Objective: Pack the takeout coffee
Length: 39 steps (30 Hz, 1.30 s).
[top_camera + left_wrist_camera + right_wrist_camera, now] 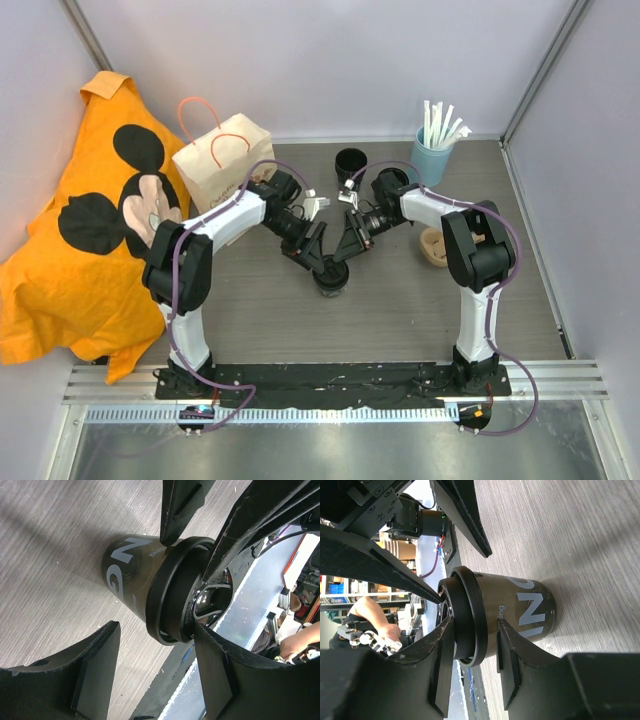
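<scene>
The takeout coffee [332, 280], a black lidded cup with pale lettering, stands upright on the table between both arms. My right gripper [476, 621] straddles its lid rim, one pad on the lid top and the other finger against the cup wall [530, 610] just under the rim. My left gripper [156, 630] is open at the same lid. One of its fingers [220, 670] touches the lid top, and the other stays apart from the cup [130, 575]. From above, the left gripper [320, 264] and right gripper [346, 260] meet over the cup.
A second black cup [350, 162] stands open at the back centre. The paper bag [222, 160] with orange handles is at the back left, beside an orange cloth [80, 250]. The light blue cup of straws [432, 152] and the tan pulp tray [435, 246] are on the right.
</scene>
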Each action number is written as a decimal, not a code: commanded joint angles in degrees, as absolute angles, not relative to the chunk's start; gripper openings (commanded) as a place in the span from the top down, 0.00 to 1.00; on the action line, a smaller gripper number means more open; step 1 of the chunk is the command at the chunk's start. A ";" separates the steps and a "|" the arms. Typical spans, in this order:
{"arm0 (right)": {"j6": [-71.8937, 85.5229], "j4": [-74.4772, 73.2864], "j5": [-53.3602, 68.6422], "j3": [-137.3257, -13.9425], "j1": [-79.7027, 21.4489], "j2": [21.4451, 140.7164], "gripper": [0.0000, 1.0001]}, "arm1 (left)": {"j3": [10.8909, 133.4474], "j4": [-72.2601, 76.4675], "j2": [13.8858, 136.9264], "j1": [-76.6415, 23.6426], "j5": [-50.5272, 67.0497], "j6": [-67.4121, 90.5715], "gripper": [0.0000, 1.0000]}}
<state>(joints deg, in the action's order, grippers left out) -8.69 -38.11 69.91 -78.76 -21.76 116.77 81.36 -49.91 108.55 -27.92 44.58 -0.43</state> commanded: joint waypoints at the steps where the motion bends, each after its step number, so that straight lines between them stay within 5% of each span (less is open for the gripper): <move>1: -11.43 -38.23 61.88 -76.11 -22.85 119.18 0.59 | 82.00 -48.34 109.51 -28.48 36.57 -2.02 0.37; 39: -5.62 -37.88 62.14 -82.88 -22.50 111.00 0.30 | 87.27 -48.51 106.61 -26.63 43.85 -3.51 0.34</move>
